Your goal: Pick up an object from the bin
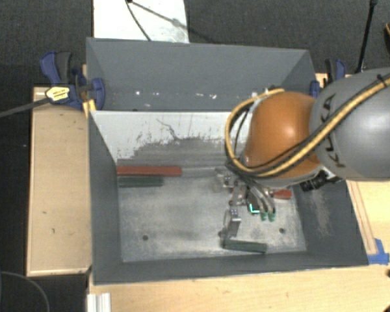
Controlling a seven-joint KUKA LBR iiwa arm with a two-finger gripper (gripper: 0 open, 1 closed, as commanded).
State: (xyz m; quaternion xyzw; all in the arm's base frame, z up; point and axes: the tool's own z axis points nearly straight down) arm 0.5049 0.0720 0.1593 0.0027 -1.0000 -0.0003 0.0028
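The gripper [233,229] hangs low over the floor of the bin [195,77], a little right of the middle of the frame and in its lower half. Whether it is released or clenched cannot be told, because its tip reads only as a small cluster of grey metal.

Its lower end stands right at the left end of a short dark grey bar [245,245]. Whether the two touch cannot be settled. This bar is the thing nearest the gripper. It lies flat on the floor close to the bin's near wall, at the lower middle of the frame, running left to right and dipping slightly to the right.

Just right of the gripper's body are a few small green bits [266,216]. It is unclear whether they belong to the robot or lie in the bin. Further up and to the right, a small red piece [283,194] lies on the floor at the edge of the arm's bulk.

Above the gripper sits the rounded orange cover [279,135], with black-and-yellow cables [236,142] looped round it. Behind it the thick grey arm [370,129] comes in from the right edge of the frame.

Well apart from the gripper, at the left of the floor, a long reddish-brown bar [149,171] lies along the foot of the scuffed far wall. A shorter dark green bar [141,181] lies just beside it on the near side, parallel to it.
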